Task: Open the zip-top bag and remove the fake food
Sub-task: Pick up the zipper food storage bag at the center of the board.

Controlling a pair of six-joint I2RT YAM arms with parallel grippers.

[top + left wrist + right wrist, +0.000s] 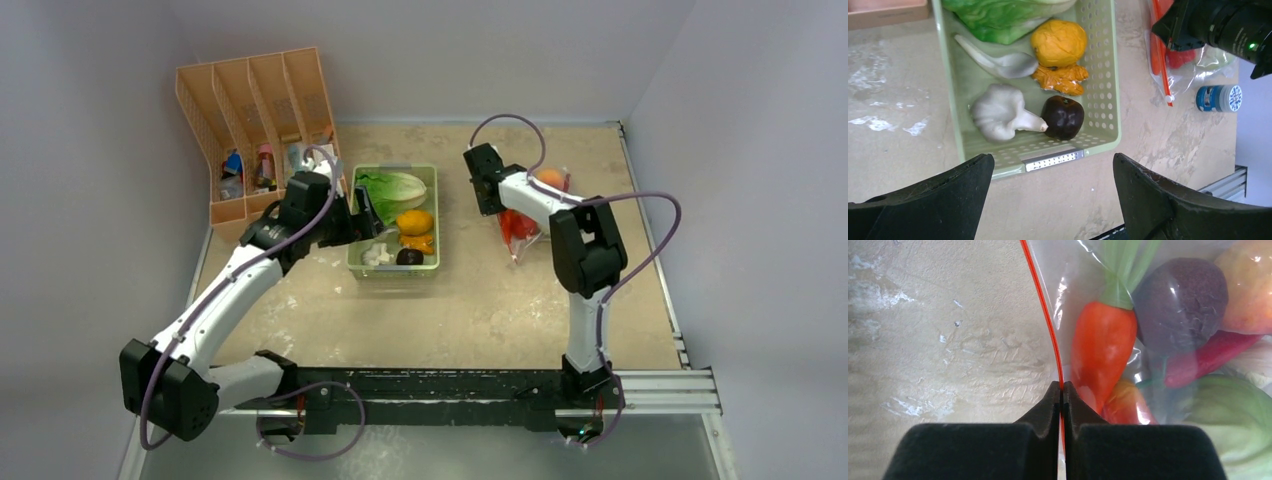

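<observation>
The zip-top bag (pixel 525 228) lies on the table right of centre, with its orange-red zip strip (pixel 1045 315) along its left edge. My right gripper (pixel 1062 390) is shut on that strip; it also shows in the top view (pixel 487 190). Inside the bag I see an orange carrot (pixel 1103 345), a dark purple round piece (pixel 1180 305), a peach (pixel 1248 285), a red chili (pixel 1208 357) and a pale-green cabbage (pixel 1233 415). My left gripper (pixel 1053 160) is open and empty, above the tray's left edge. The bag also shows in the left wrist view (pixel 1198 67).
A pale-green tray (pixel 392 272) at centre holds lettuce (pixel 998 20), a yellow pepper (pixel 1058 42), a white mushroom (pixel 998 112) and a dark round fruit (pixel 1063 117). An orange file rack (pixel 250 130) stands at the back left. A small blue-and-white jar (pixel 1219 98) lies near the bag.
</observation>
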